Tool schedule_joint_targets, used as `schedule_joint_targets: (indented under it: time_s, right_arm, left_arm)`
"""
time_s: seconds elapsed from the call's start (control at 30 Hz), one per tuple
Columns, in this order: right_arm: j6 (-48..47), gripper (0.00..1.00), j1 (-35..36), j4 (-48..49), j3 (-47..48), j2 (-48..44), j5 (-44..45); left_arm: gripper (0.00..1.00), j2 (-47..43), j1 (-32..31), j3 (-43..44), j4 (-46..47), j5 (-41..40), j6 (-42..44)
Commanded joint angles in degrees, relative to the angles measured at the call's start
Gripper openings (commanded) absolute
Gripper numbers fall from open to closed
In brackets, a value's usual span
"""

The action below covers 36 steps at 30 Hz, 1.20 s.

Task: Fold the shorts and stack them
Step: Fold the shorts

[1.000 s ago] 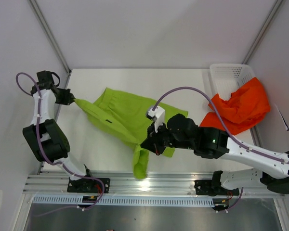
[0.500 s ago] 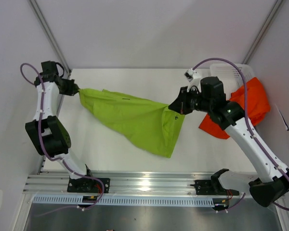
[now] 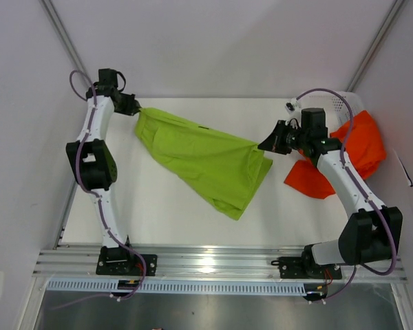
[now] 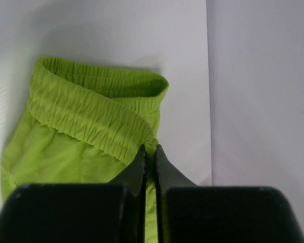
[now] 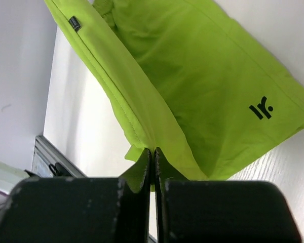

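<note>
Between the two hands, the counter [image 3: 158,227] carries the lime green shorts [image 3: 199,161], drawn out into one long band. Their long axis runs straight from the left hand [image 3: 133,107] to the right hand [image 3: 264,146] and slants toward the arm bases at the right hand's end. Most of the cloth sags to the base side of that line. I cannot tell whether it rests on the counter or hangs just above it.

Behind the right hand, on its outer side, the orange-red shorts [image 3: 354,144] lie in a crumpled heap, partly draped over the white mesh basket [image 3: 327,106] and close beside the right forearm.

Each hand sits at one end of the green pair, so neither is nearer. The left hand is clenched on the gathered elastic waistband [image 4: 91,114] at its corner. The right hand is clenched on a seamed edge of the leg, with a small black logo [image 5: 261,108] a little way off on the cloth.

The counter's far edge and side wall lie just beyond the left hand, so little room is left there. The bare stretch toward the bases looks like the place to lay the pair flat for folding.
</note>
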Motion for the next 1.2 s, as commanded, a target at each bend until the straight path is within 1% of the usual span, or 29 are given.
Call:
schedule_joint_targets:
  time_s: [0.0, 0.1, 0.13, 0.17, 0.2, 0.23, 0.27, 0.3, 0.33, 0.37, 0.4, 0.43, 0.47, 0.5, 0.53, 0.57, 0.6, 0.63, 0.67, 0.73, 0.77, 0.8, 0.87, 0.9, 0.93, 0.97, 1.0, 1.1, 1.17]
  right_arm:
    - [4.5, 0.0, -3.0, 8.1, -2.7, 2.1, 3.1]
    - [9.3, 0.0, -5.9, 15.0, -6.0, 5.3, 4.1]
    - [10.4, 0.0, -7.5, 16.8, -6.6, 7.2, 4.7]
    - [11.4, 0.0, -8.3, 18.1, -7.1, 7.8, 5.8]
    - [14.0, 0.0, -8.9, 20.6, -8.8, 8.2, 8.7]
    - [15.0, 0.0, -9.2, 22.7, -10.1, 8.0, 9.4]
    - [15.8, 0.0, -10.7, 23.9, -11.2, 7.7, 10.3]
    - [16.9, 0.0, -10.8, 24.4, -12.8, 7.6, 13.8]
    - [17.3, 0.0, -10.9, 24.4, -13.6, 7.3, 15.4]
    - [18.0, 0.0, -11.2, 25.5, -14.6, 7.1, 17.0]
    - [18.5, 0.0, -11.4, 27.0, -16.8, 6.9, 20.0]
    - [19.5, 0.0, -11.7, 27.5, -17.8, 6.8, 21.1]
    - [19.9, 0.0, -12.3, 27.9, -18.6, 7.2, 21.8]
    - [20.1, 0.01, -12.6, 27.5, -18.8, 8.0, 22.4]
    - [19.6, 0.07, -12.8, 26.7, -17.8, 8.9, 22.4]
    - [19.2, 0.44, -12.9, 25.9, -17.0, 11.1, 22.1]
    - [18.8, 0.58, -12.9, 22.8, -16.0, 12.1, 22.6]
    - [18.4, 0.81, -12.9, 21.7, -14.7, 12.7, 23.0]
    - [18.2, 0.85, -12.9, 21.3, -14.4, 12.9, 23.4]
    - [17.3, 0.87, -12.5, 20.0, -14.1, 11.4, 24.6]
    - [15.7, 0.88, -12.2, 17.7, -13.0, 10.5, 26.5]
    - [14.9, 0.89, -10.8, 16.5, -12.4, 8.5, 27.9]
    - [12.1, 0.88, -8.4, 13.6, -11.0, 6.3, 31.7]
    - [11.5, 0.88, -5.2, 12.5, -10.7, 4.5, 32.9]
    - [10.7, 0.87, -3.7, 11.7, -10.4, 3.8, 33.9]
    - [9.5, 0.86, -2.3, 9.9, -10.2, 3.2, 35.5]
    - [8.6, 0.85, 0.1, 8.5, -9.3, 3.0, 35.9]
    - [7.9, 0.82, 2.5, 5.1, -9.3, 3.2, 33.6]
    - [7.6, 0.78, 5.3, 4.6, -10.6, 2.6, 29.6]
  left_arm:
    - [0.02, 4.6, -1.0, 5.3, 5.5, -3.3, -3.5]
    - [0.05, 6.7, -2.4, 5.0, 9.5, -3.9, -4.7]
    - [0.03, 7.9, -2.6, 3.8, 14.7, -3.4, -5.0]
    - [0.03, 8.5, -3.2, 2.9, 17.3, -2.0, -5.4]
    - [0.06, 9.4, -3.3, 2.8, 19.8, -0.8, -5.6]
    - [0.08, 10.2, -3.6, 2.8, 22.0, 0.3, -5.9]
    - [0.14, 11.9, -4.0, 3.5, 26.0, 2.3, -6.0]
    - [0.19, 12.6, -4.2, 3.9, 27.4, 2.9, -6.2]
    - [0.33, 13.2, -4.4, 4.3, 28.5, 3.3, -6.3]
    - [0.44, 14.1, -4.8, 4.6, 30.7, 3.6, -6.2]
    - [0.6, 14.4, -5.0, 5.3, 31.9, 4.6, -5.1]
    - [0.88, 14.6, -5.2, 5.7, 32.4, 4.7, -4.5]
    - [0.96, 14.6, -5.3, 6.6, 32.0, 4.7, -3.7]
    - [0.99, 13.9, -5.3, 6.9, 31.2, 4.2, -2.2]
    - [0.99, 13.3, -5.3, 6.5, 30.9, 3.8, -1.3]
    - [0.99, 12.5, -5.1, 6.1, 30.3, 3.1, -0.6]
    - [0.99, 10.4, -5.1, 5.9, 30.2, 2.5, 1.5]
    - [0.99, 9.4, -5.1, 5.1, 30.1, 1.7, 2.5]
    - [0.99, 8.4, -5.1, 5.0, 29.6, 1.4, 3.7]
    - [0.99, 5.6, -5.1, 4.4, 28.5, 0.5, 7.9]
    - [0.99, 4.6, -5.2, 4.2, 27.7, 0.0, 9.5]
    - [0.99, 3.6, -5.2, 3.8, 26.8, -0.4, 12.3]
    - [0.99, 0.0, -5.4, -0.2, 26.6, -0.9, 15.8]
    - [0.99, -1.3, -5.4, -2.7, 26.2, -1.2, 16.8]
    - [0.99, -3.5, -5.7, -4.3, 26.0, -1.7, 17.6]
    - [0.99, -4.5, -5.8, -8.1, 25.9, -2.4, 18.7]
    - [0.99, -6.3, -5.9, -9.4, 25.3, -2.7, 20.3]
    - [0.99, -8.4, -5.9, -14.3, 25.2, -4.5, 22.9]
    - [0.99, -10.1, -6.2, -18.4, 25.8, -5.4, 24.1]
